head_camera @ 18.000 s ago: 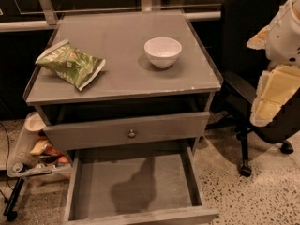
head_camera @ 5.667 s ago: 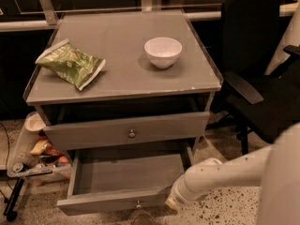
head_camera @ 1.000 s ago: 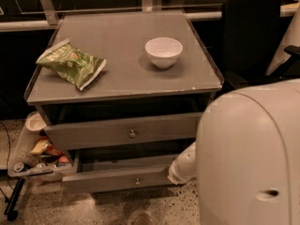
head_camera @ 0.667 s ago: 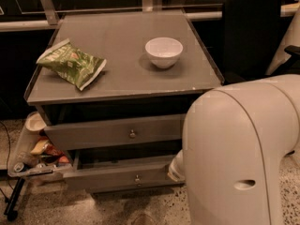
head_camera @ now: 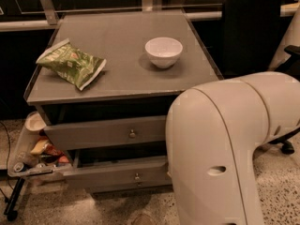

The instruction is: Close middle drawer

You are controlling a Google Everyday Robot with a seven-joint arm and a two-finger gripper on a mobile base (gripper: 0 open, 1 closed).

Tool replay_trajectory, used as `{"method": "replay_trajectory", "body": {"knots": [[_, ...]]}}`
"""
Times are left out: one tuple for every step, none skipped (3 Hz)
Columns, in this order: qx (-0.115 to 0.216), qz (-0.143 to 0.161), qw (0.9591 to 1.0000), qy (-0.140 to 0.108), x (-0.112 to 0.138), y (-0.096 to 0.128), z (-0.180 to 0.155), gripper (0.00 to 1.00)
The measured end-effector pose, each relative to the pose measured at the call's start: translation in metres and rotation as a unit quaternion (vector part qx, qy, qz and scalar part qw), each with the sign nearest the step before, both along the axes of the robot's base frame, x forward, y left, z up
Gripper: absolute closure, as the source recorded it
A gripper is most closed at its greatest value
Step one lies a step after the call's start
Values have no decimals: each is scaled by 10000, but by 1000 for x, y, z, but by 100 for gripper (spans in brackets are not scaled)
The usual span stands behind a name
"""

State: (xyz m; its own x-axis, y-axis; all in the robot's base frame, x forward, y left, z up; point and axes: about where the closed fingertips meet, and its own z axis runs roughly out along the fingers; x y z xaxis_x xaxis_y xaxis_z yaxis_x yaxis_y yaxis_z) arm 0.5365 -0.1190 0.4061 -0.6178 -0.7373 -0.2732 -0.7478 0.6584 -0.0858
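The middle drawer (head_camera: 108,174) is the lower knobbed grey front of the grey cabinet (head_camera: 122,81). It stands almost fully in, with a dark gap above it and its small knob (head_camera: 137,176) showing. Its right end is covered by my arm's big white housing (head_camera: 225,149). My gripper is hidden behind that housing, low at the cabinet's right front, so it does not show.
The taller upper drawer front (head_camera: 93,134) is pushed in. A green chip bag (head_camera: 70,62) and a white bowl (head_camera: 163,51) sit on the cabinet top. A black office chair (head_camera: 248,27) stands at the right. A low shelf with snacks (head_camera: 35,151) is at the left.
My arm's white housing has swung left and now covers the cabinet's right side and the wrist that showed before. The middle drawer front stands about where it was.
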Motion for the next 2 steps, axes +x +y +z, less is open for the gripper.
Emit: {"method": "replay_trajectory", "body": {"knots": [[0,0,10000,0,0,0,0,52],[0,0,10000,0,0,0,0,29]]}}
